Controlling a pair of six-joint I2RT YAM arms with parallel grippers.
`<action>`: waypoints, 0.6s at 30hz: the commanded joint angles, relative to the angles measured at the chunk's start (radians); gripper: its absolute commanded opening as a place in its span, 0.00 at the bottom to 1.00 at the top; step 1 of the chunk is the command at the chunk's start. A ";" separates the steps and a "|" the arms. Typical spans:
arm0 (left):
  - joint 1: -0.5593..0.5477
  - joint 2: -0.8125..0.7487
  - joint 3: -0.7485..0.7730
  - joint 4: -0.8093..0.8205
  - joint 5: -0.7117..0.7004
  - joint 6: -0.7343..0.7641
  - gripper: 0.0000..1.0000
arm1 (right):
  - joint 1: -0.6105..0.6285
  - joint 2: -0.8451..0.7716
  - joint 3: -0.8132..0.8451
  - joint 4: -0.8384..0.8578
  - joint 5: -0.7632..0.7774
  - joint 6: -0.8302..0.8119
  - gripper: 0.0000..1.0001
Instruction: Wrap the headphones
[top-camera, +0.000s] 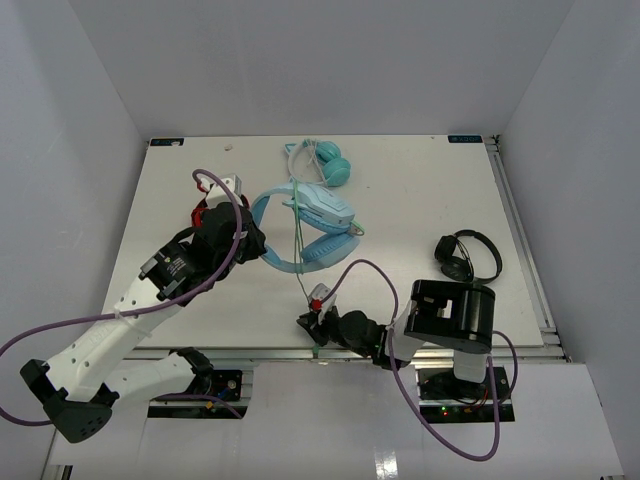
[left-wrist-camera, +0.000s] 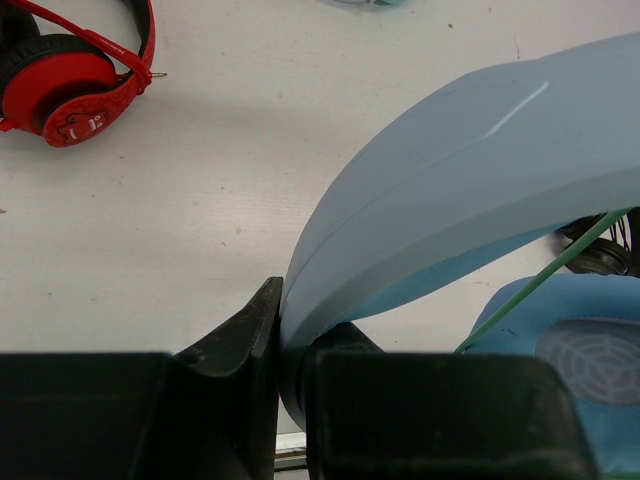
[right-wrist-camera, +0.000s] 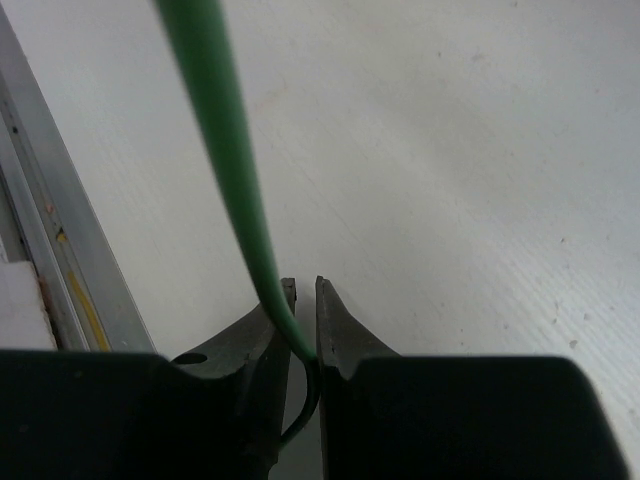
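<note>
The large light-blue headphones are held above the table's middle. My left gripper is shut on their wide headband, whose middle sits pinched between the jaws of that gripper; a padded cup shows to the right. The thin green cable runs from the cups toward the near edge. My right gripper is shut on the cable near the front edge. In the right wrist view the cable rises taut from between the closed gripper.
A smaller teal pair lies at the back behind the blue headphones. A red-and-black pair lies to the left and also shows in the left wrist view. The table's metal front rail is beside the right gripper.
</note>
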 joint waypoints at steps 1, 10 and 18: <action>0.003 -0.046 0.014 0.087 -0.009 -0.038 0.00 | 0.020 0.052 -0.037 0.374 0.027 0.020 0.20; 0.003 -0.054 0.012 0.087 -0.015 -0.036 0.00 | 0.025 0.109 -0.085 0.448 0.046 0.024 0.11; 0.001 -0.059 0.021 0.083 -0.021 -0.031 0.00 | 0.028 0.116 -0.153 0.568 0.007 0.002 0.14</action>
